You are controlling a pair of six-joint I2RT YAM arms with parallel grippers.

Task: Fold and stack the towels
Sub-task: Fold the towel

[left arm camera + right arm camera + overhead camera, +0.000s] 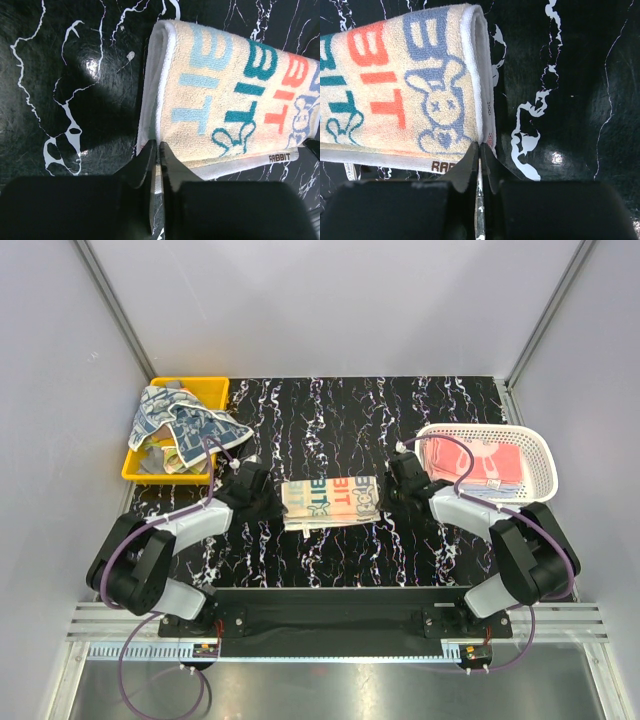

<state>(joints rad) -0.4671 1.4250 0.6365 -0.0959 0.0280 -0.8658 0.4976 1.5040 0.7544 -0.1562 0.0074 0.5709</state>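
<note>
L pincer (159, 150) & R pincer (480, 150) both nearly shut, each nipping one end of the folded rabbit towel (331, 502). It lies flat mid-frame on the black surface (330, 420). Pink towels (500, 460) in basket (480, 427), right.

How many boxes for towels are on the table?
2. The yellow bin sits back left, heaped with patterned towels; the white basket sits on the right, holding pink towels.
</note>
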